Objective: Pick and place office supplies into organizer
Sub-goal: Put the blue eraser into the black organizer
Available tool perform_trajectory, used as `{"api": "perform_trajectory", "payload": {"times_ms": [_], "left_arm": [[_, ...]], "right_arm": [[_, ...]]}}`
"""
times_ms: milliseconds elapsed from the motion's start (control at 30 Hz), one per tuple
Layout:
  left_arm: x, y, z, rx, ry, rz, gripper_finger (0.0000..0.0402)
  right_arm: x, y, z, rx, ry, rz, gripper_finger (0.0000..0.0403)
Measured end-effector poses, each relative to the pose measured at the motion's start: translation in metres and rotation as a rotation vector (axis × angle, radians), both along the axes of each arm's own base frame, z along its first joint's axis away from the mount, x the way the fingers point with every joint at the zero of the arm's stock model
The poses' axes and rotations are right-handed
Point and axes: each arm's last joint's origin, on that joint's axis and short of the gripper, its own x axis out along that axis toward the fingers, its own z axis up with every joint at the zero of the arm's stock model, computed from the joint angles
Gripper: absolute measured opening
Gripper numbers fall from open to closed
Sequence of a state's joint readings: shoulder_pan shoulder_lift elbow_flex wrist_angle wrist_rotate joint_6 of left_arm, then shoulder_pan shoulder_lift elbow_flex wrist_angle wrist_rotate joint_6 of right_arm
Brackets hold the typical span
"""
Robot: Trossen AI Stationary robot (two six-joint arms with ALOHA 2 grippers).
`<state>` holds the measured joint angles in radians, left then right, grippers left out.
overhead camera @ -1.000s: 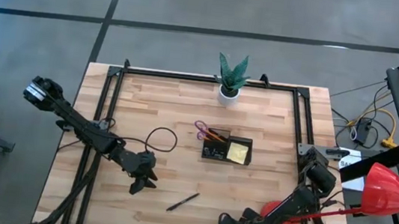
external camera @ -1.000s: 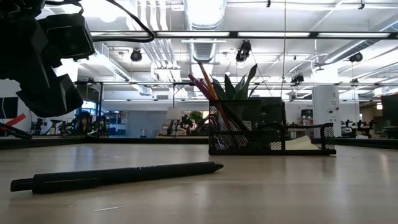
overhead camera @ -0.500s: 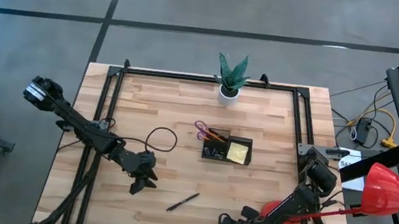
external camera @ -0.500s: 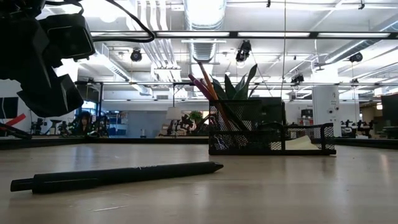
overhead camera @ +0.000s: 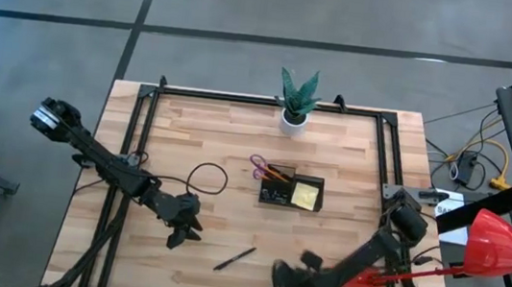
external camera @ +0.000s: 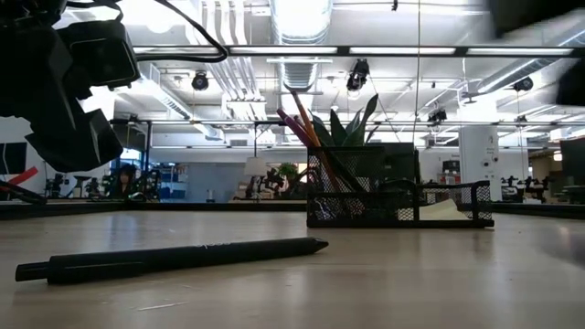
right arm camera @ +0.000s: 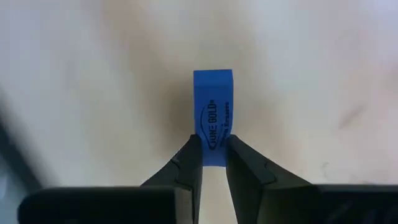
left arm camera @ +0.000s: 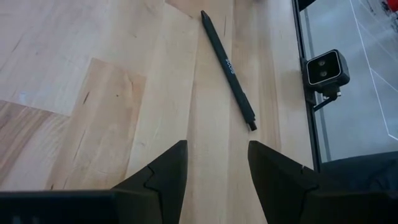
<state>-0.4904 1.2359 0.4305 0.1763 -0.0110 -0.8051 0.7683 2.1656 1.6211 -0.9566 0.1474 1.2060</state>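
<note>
**Blue eraser pinched in the right gripper**

The blue eraser (right arm camera: 212, 118) shows only in the right wrist view, clamped between the right gripper (right arm camera: 212, 163) fingertips and jutting out ahead of them. From above it is hidden under that arm, near the table's front edge. The black pen (left arm camera: 227, 60) lies just ahead of the left gripper (left arm camera: 216, 163), whose fingers stand spread and empty. The organizer (overhead camera: 291, 192) sits well beyond both.

Two dark jointed arms (overhead camera: 117, 171), looped black cable (overhead camera: 206, 178)
</note>
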Motion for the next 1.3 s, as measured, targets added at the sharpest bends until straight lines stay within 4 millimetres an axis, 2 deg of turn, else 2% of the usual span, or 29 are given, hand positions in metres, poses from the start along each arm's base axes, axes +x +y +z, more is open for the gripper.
{"api": "perform_trajectory", "payload": {"times_ms": [200, 333, 500, 633, 833, 967, 1133, 1300], "left_arm": [[0.0, 0.0, 0.0, 0.001, 0.0, 0.001, 0.0154], [0.0, 0.0, 0.0, 0.0, -0.002, 0.001, 0.0154], [0.0, 0.0, 0.001, -0.001, -0.002, 0.002, 0.0154], [0.0, 0.0, 0.001, -0.001, -0.002, 0.002, 0.0154], [0.0, 0.0, 0.001, 0.007, -0.005, 0.014, 0.0154], [0.0, 0.0, 0.001, 0.009, -0.006, 0.019, 0.0154], [-0.002, 0.003, -0.001, -0.027, 0.014, 0.051, 0.0154], [-0.007, 0.008, -0.001, -0.049, 0.021, 0.076, 0.0154]], "right_arm": [[0.018, -0.029, 0.027, -0.09, -0.131, -0.136, 0.0047], [0.039, -0.062, 0.037, -0.172, -0.183, -0.162, 0.0047], [0.051, -0.094, 0.045, -0.27, -0.131, -0.043, 0.0047], [0.054, -0.127, 0.052, -0.388, -0.024, 0.087, 0.0047], [0.046, -0.169, 0.073, -0.552, 0.119, 0.124, 0.0047], [0.038, -0.196, 0.099, -0.594, 0.084, 0.072, 0.0047], [0.016, -0.212, 0.123, -0.501, 0.038, -0.042, 0.0047], [-0.008, -0.219, 0.13, -0.394, 0.007, -0.126, 0.0047]]}}
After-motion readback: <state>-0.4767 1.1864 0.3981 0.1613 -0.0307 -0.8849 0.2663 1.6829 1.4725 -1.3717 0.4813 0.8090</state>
